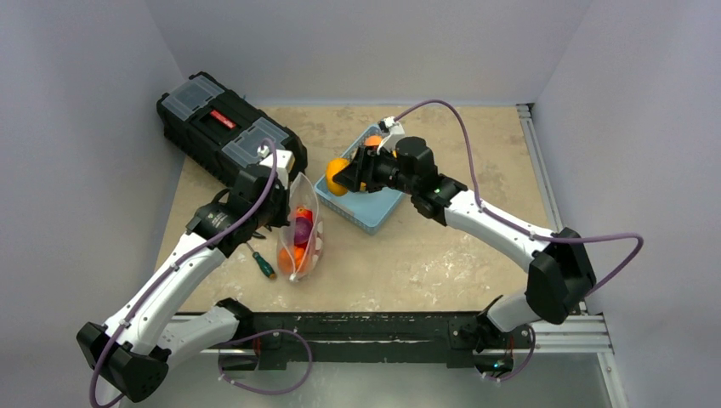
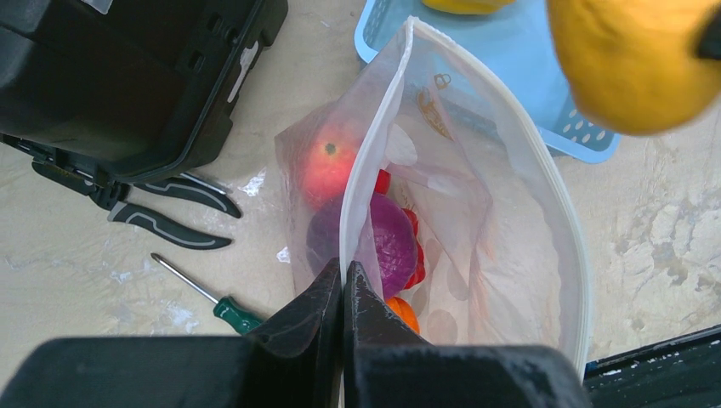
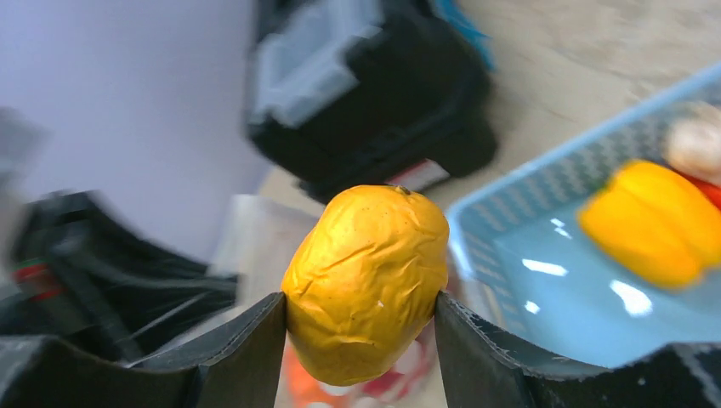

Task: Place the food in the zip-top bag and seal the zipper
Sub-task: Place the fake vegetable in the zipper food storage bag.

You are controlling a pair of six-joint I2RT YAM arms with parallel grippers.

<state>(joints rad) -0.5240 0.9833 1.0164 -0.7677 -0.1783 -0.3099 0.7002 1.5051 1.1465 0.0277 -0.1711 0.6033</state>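
A: Where is the zip-top bag [image 1: 303, 228]?

B: On the left half of the counter, about midway between the near and far edges, just beside the light blue basket [image 1: 367, 204]. The left gripper [image 2: 343, 280] has its fingers pressed tight on one lip of the mouth, right at the zipper [image 2: 372, 161], and holds that lip up so the bag gapes.

A: And the right gripper [image 3: 361, 319]?

B: Its fingers are spread only as wide as the wrinkled yellow-orange fruit [image 3: 367, 280] clamped between them. It hangs over the basket's left rim, near the mouth but not yet above it (the left wrist view has it off to the far right).

A: Anything inside?

B: A red fruit [image 2: 327, 166], a purple piece [image 2: 387, 242] and something orange [image 2: 405, 313]. A yellow piece [image 3: 655, 221] lies in the basket.

A: How would you do the drop well?

B: I'd centre the fruit over the widest part of the opening, clear of the pinched lip, and go low before letting go. The plastic looks floppy, so a knock on the rim could fold the mouth shut or drag the bag toward the screwdriver [image 1: 263, 263]. The left side should hold its lip taut throughout.
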